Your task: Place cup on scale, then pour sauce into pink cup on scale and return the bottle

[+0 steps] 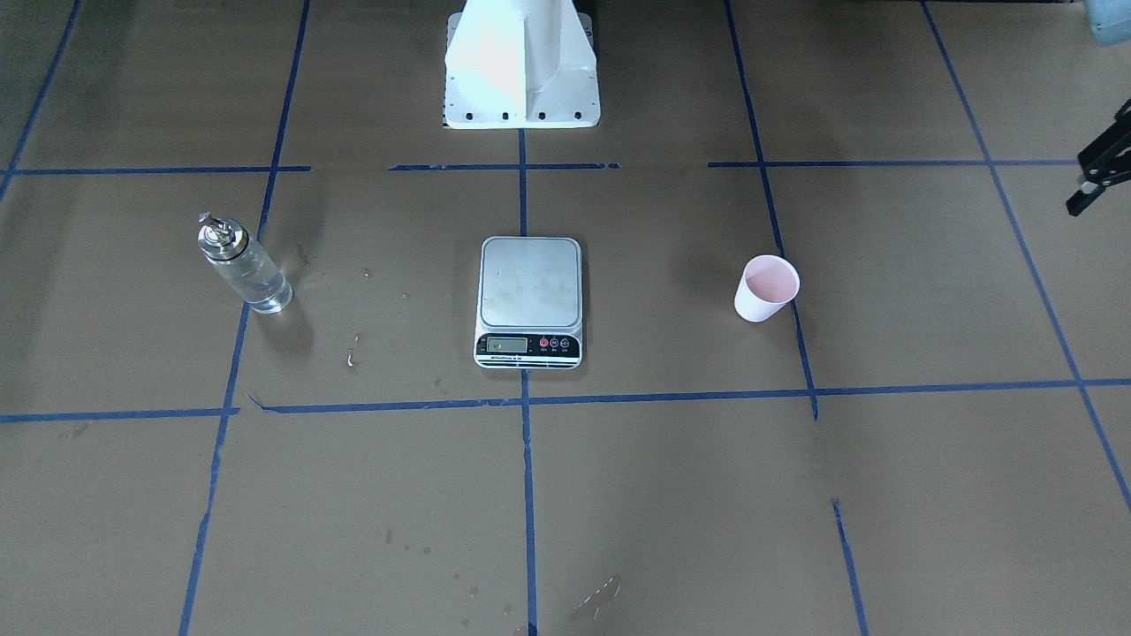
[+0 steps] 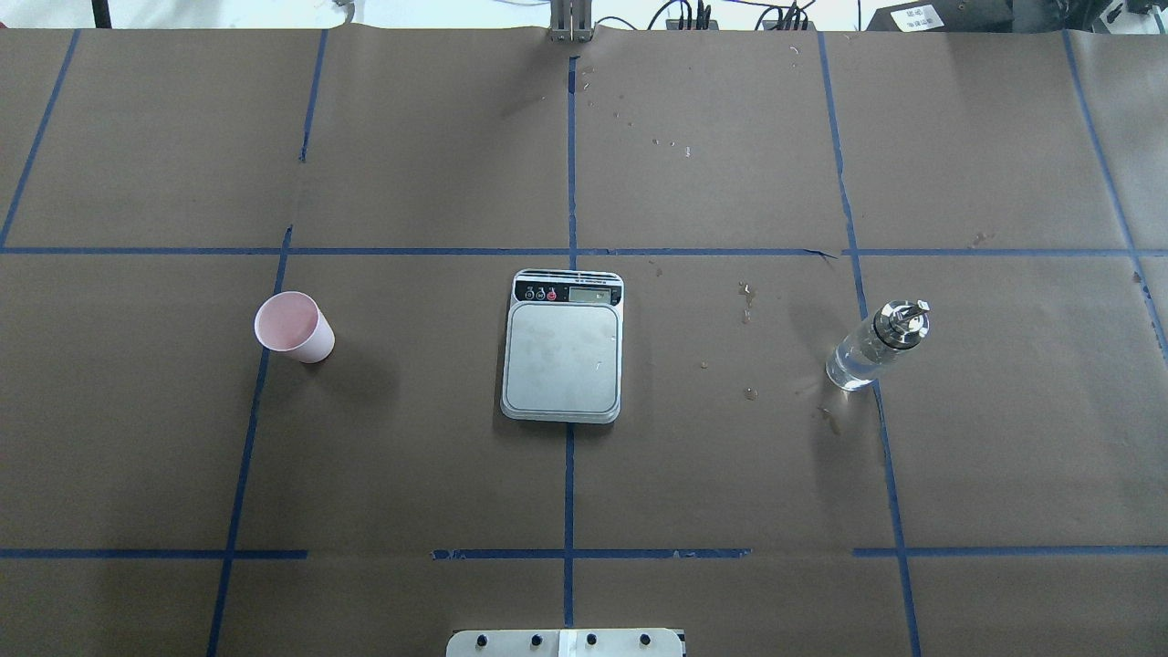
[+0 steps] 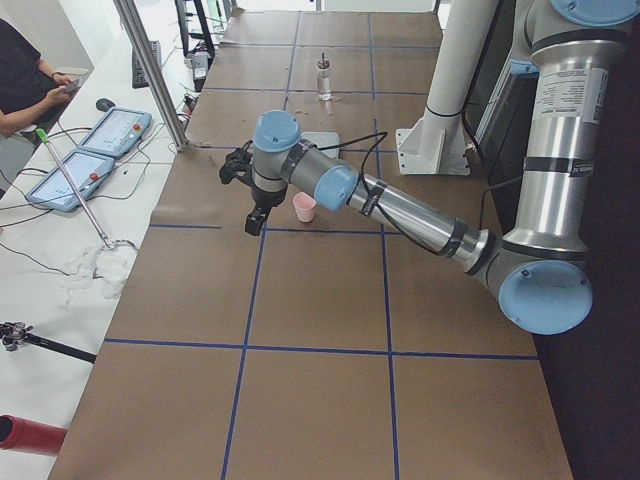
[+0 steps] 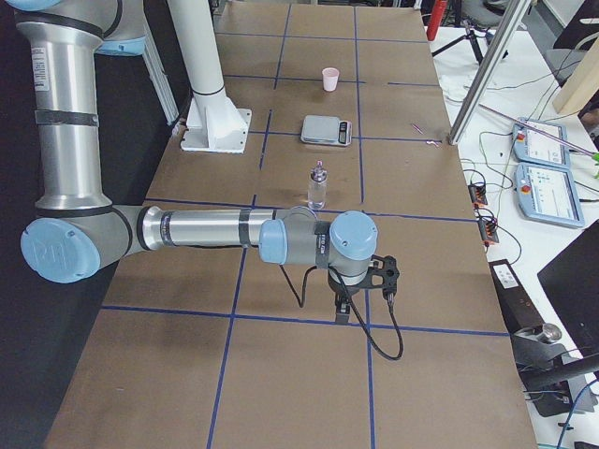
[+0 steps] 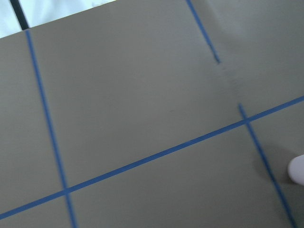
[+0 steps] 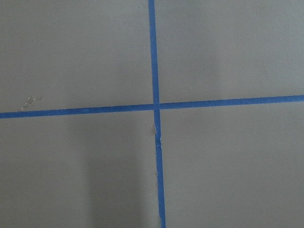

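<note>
The pink cup (image 1: 765, 289) stands upright and empty on the brown paper, apart from the scale (image 1: 529, 296), whose steel platform is bare. It also shows in the overhead view (image 2: 294, 327) and at the left wrist view's right edge (image 5: 297, 170). The clear bottle (image 1: 243, 265) with a metal spout stands on the scale's other side (image 2: 873, 349) and holds clear liquid. My left gripper (image 1: 1096, 181) hovers beyond the cup at the frame's edge, its two black fingers apart and empty. My right gripper (image 4: 360, 290) hovers past the bottle; I cannot tell if it is open.
The white robot pedestal (image 1: 521, 66) stands behind the scale. Blue tape lines grid the paper, with small wet spots (image 2: 748, 297) between scale and bottle. Control pendants (image 3: 100, 150), a metal pole and an operator sit beyond the table's far edge.
</note>
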Robot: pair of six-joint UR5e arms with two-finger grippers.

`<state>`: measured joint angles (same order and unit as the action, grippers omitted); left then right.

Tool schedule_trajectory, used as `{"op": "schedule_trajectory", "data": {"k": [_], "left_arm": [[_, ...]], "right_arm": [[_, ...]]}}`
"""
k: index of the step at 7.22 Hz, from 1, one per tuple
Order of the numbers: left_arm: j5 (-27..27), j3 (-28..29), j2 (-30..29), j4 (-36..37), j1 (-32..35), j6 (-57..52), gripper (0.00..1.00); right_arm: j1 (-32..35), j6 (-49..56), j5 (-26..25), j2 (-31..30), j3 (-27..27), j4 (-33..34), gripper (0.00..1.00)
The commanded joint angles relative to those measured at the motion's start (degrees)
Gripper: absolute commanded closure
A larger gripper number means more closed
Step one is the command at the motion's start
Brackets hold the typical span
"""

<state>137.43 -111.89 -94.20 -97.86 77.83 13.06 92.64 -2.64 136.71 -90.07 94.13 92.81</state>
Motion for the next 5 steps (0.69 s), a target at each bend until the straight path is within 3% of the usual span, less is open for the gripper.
{"op": "schedule_trajectory", "data": {"k": [1,2,5], "left_arm": [[-0.83,0.53,-2.55,-1.1,-12.79,20.92,0.0],[-6.94,0.1,-4.22,-1.45,-17.31,30.09,0.0],[-10.86,1.4,-5.63,-2.78,-22.79,40.16,0.0]], "right_arm": [[-0.18,0.0,-0.04,-0.28,0.18,-0.44,0.0],[-0.18,-0.09,0.04,-0.72,0.01,-0.7,0.0],[-1.14,-0.17,-0.04,0.15,0.09,-0.62,0.0]]}}
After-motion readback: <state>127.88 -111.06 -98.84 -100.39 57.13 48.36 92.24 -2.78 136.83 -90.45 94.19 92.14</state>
